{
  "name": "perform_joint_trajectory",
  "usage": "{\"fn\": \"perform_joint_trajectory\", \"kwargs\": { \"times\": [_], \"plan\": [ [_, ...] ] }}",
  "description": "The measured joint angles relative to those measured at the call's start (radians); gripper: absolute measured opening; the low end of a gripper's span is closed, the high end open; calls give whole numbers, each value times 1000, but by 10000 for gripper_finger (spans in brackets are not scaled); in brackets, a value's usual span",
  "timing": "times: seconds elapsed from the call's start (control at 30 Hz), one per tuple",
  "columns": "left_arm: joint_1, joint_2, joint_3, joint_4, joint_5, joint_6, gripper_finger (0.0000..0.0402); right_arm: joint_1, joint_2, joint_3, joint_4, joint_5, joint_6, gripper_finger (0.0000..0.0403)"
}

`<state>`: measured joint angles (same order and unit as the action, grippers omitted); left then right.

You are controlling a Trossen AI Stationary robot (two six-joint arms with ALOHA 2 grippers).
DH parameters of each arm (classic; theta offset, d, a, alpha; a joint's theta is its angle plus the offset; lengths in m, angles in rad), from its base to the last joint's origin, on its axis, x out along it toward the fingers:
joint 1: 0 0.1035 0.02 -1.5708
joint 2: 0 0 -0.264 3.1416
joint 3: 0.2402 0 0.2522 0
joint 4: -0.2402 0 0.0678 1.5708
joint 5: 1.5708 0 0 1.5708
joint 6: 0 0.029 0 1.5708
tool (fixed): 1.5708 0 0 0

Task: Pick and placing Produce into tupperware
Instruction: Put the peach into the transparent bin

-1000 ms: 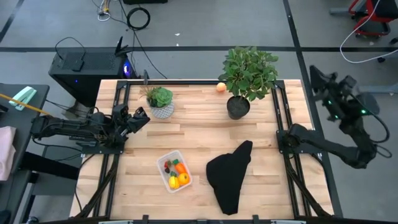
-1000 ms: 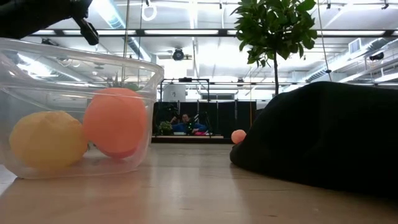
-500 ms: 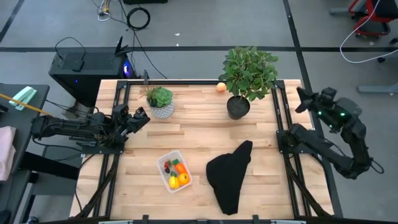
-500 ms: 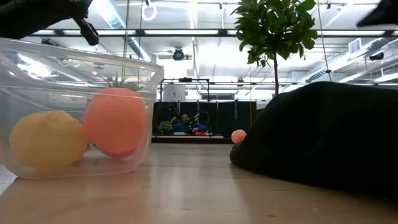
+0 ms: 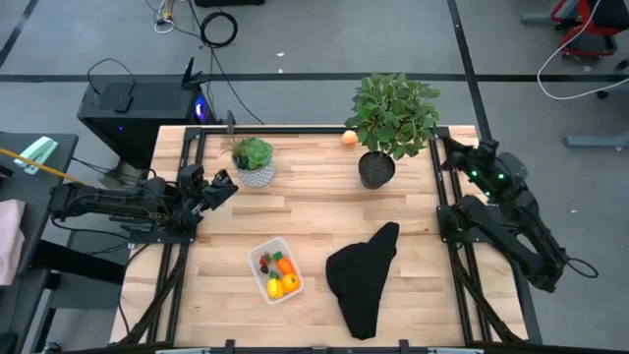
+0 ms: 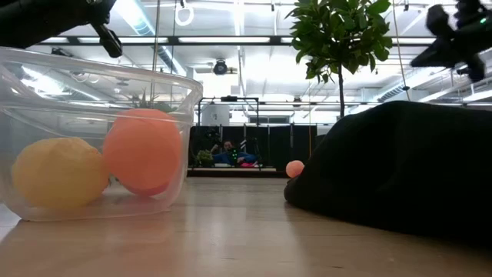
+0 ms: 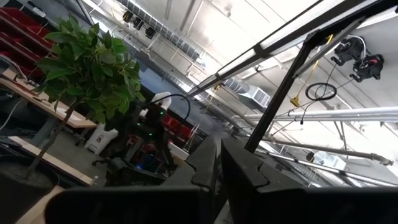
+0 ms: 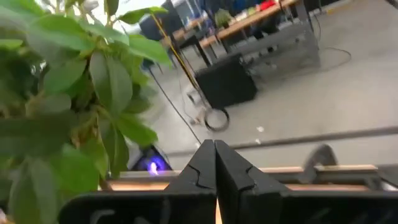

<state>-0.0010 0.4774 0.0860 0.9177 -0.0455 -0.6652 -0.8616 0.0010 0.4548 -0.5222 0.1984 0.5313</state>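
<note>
Right claw point(image 5: 444, 147) clenched, empty, by the big plant point(image 5: 393, 113) | left claw point(image 5: 222, 186) clenched (parked at desk point(image 5: 305, 206) edge) | tupperware point(image 5: 275, 270) holds produce point(image 5: 280, 275)

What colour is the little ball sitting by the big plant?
The little ball is orange; the high view shows it best.

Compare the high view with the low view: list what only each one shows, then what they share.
Only the high view: the small potted plant and the left gripper shut at the table's left edge.

Only the low view: the room behind the table.

Both: the tupperware with produce, the black cloth, the tall plant, the loose peach fruit and the right gripper.
</note>
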Motion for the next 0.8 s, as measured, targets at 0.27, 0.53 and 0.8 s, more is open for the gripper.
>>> {"fn": "perform_joint_trajectory", "kwargs": {
  "times": [0.27, 0.53, 0.8],
  "plan": [
    [0, 0, 0, -3, 0, -6, 21, 55, 1, -79, 67, 293, 26, 0],
    [0, 0, 0, -5, -14, -12, 24, 136, 176, -71, -157, 552, 271, 0],
    [0, 0, 0, -6, -21, -13, 16, 162, 411, -60, -166, 631, 605, 0]
  ]
}}
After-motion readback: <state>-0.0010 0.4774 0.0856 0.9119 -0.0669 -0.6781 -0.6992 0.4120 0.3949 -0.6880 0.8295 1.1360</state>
